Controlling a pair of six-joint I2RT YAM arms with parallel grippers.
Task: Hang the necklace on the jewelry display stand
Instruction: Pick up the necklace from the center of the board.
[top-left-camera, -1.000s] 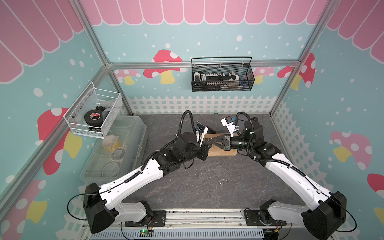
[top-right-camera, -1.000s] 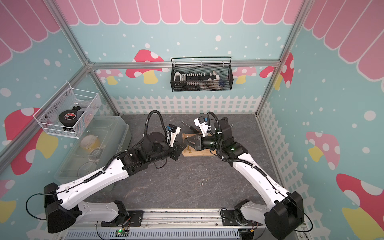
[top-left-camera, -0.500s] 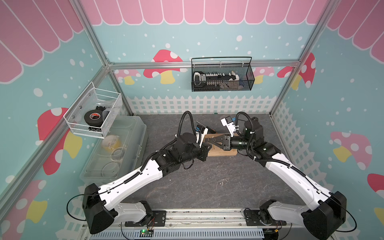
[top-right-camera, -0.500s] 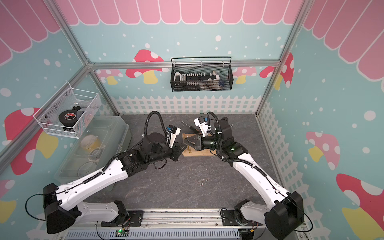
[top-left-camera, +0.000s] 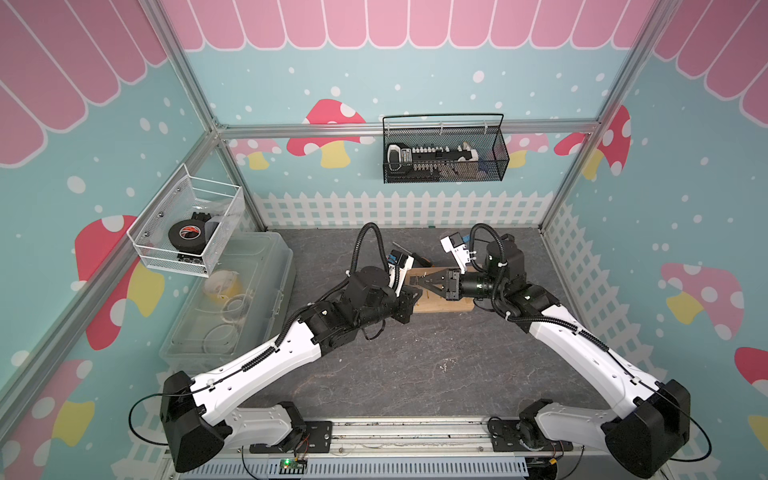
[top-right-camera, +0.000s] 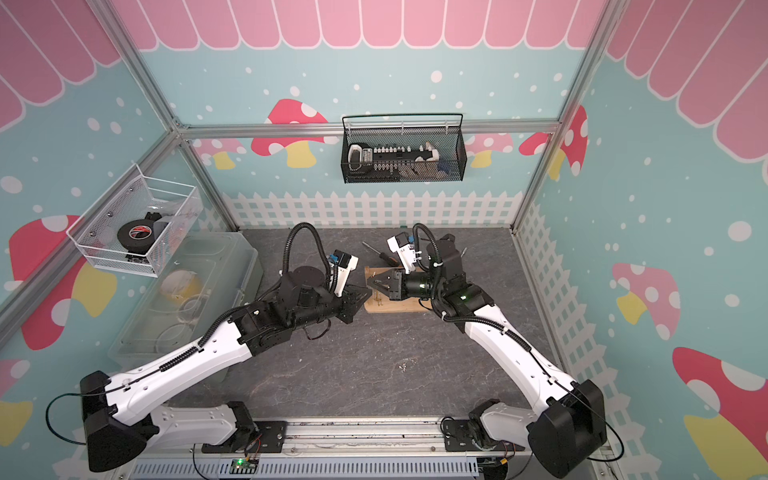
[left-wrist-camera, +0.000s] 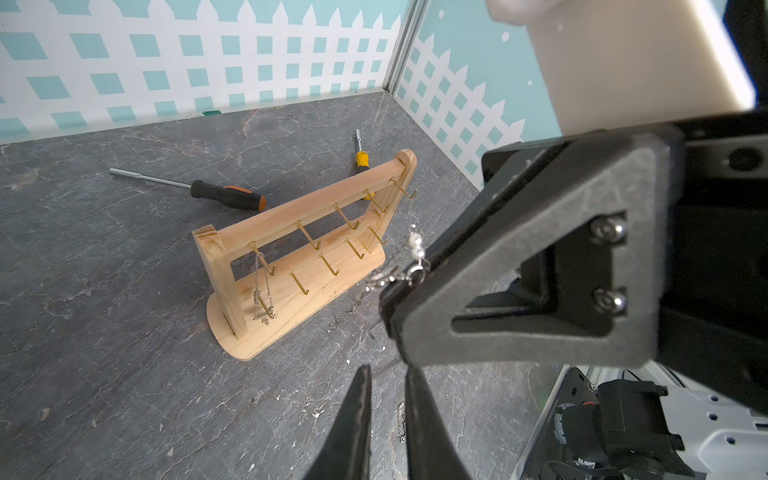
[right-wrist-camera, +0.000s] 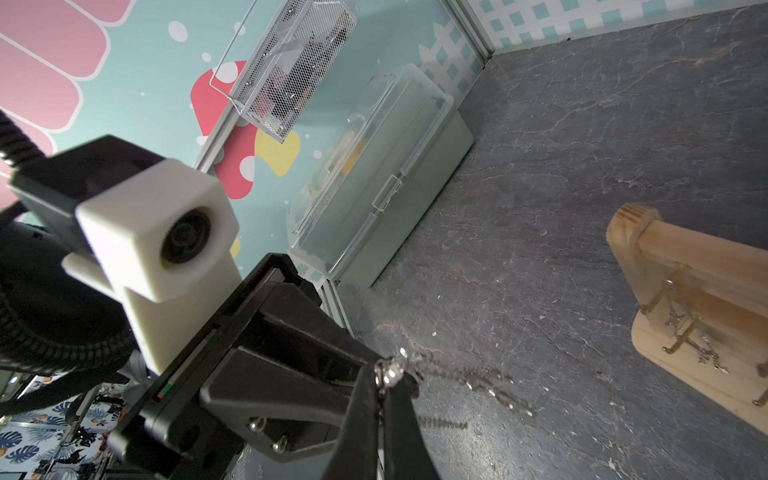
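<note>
In both top views the jewelry display stand (top-left-camera: 440, 306) (top-right-camera: 392, 306) stands toward the back of the dark tabletop (top-left-camera: 415, 374), between the two arms. The right gripper (top-left-camera: 419, 282) covers part of it and the left gripper (top-left-camera: 409, 297) sits at its end. Set against a second ago, I see next to no shift in arms or stand. Through the left wrist camera the stand (left-wrist-camera: 316, 205) is upright, a fine chain (left-wrist-camera: 262, 286) draped from the end peg of its upper bar, two screwdrivers (left-wrist-camera: 226, 196) lying behind it. Nearer the lens, the right gripper (left-wrist-camera: 388, 299) is pinched together on the necklace (left-wrist-camera: 415, 249), in the air just short of the stand. The left gripper (left-wrist-camera: 388, 370) sits close by it, fingers a sliver apart, nothing visibly clamped. The right wrist camera shows the same pinch (right-wrist-camera: 386, 370) on the necklace (right-wrist-camera: 390, 372), its chain trailing out blurred beyond the fingertips, the stand (right-wrist-camera: 685, 257) off to one side.
</note>
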